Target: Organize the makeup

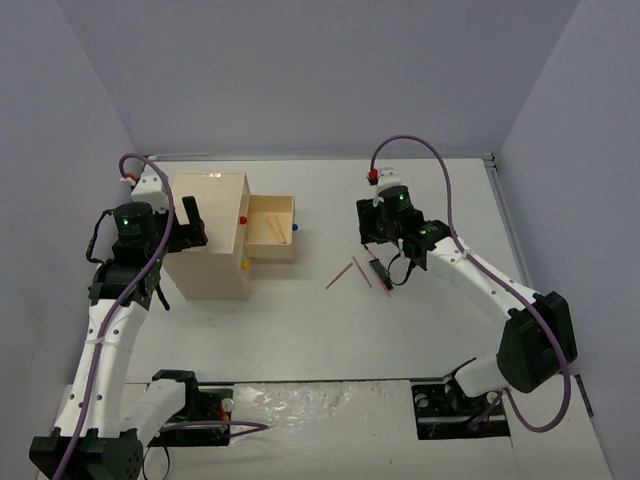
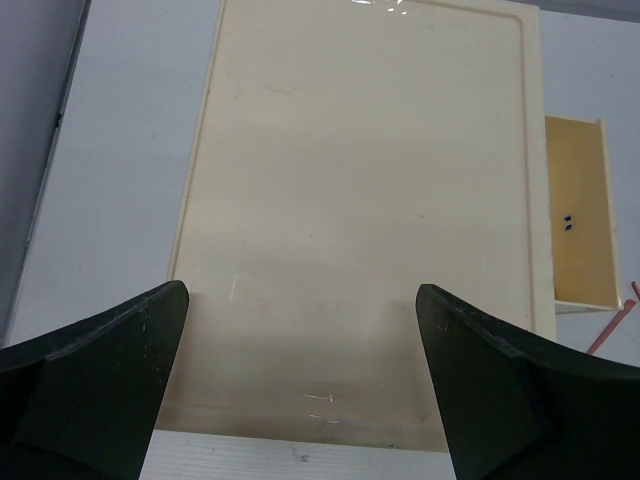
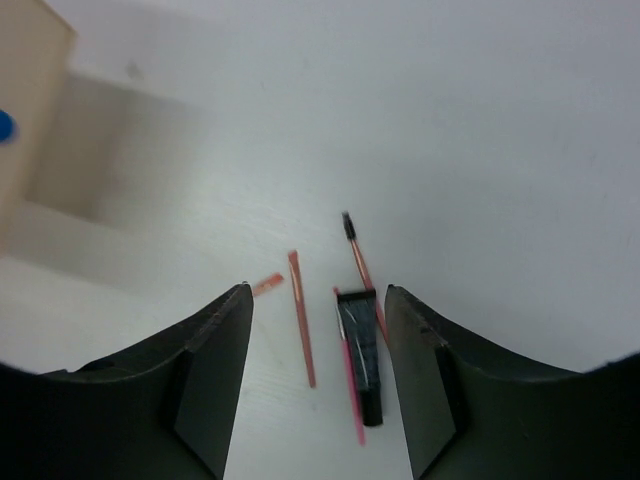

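Note:
The makeup lies loose on the white table: a black tube point(image 3: 358, 350) with a pink pencil point(image 3: 350, 380) along it, an orange pencil point(image 3: 302, 320), a thin brush with a dark tip point(image 3: 356, 250) and the end of another pencil point(image 3: 267, 284). My right gripper point(image 3: 318, 292) hangs open just above them, the tube and pencils showing between its fingers, nothing held. From above, the pencils point(image 1: 350, 273) and tube point(image 1: 380, 272) lie under the right gripper point(image 1: 392, 262). My left gripper point(image 2: 300, 290) is open over the cream box's top point(image 2: 360, 200), holding nothing.
The cream box point(image 1: 210, 240) stands at the left with its middle drawer point(image 1: 272, 228) pulled out to the right; a thin stick lies inside. Red point(image 1: 243, 218), blue point(image 1: 296, 228) and yellow point(image 1: 246, 265) knobs show on its front. Grey walls enclose the table.

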`<action>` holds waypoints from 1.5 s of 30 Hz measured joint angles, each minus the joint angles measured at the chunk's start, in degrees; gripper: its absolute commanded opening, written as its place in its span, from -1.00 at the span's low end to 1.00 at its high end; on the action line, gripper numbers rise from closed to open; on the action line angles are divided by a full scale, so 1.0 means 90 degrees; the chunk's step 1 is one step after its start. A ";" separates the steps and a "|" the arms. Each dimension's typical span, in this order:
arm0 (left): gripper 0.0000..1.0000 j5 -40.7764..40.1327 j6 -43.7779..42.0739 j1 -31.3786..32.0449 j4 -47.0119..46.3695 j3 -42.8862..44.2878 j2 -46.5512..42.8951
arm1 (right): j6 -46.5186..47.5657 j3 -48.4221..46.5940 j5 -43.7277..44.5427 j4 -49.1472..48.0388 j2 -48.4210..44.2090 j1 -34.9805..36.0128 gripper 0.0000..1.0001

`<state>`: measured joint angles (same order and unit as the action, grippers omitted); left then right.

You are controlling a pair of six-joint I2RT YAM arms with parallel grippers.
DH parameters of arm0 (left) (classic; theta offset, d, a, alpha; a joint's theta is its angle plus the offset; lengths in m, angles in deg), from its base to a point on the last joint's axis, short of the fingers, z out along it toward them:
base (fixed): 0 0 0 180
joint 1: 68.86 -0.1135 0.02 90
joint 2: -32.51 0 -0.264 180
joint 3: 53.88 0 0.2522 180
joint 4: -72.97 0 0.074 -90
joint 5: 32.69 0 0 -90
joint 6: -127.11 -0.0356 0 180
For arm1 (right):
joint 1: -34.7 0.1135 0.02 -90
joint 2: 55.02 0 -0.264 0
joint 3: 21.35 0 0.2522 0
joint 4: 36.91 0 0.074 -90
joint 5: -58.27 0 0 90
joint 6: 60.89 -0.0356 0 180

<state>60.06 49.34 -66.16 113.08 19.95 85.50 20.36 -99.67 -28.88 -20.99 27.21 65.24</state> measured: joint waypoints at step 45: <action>0.94 0.0050 0.0024 -0.0009 0.0000 0.0000 0.0066 | 0.0177 0.1219 -0.0743 0.0546 0.1261 -0.0599 -0.95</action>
<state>60.51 49.56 -66.24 113.08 19.95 86.09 21.95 -88.70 -35.56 -16.08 38.56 59.85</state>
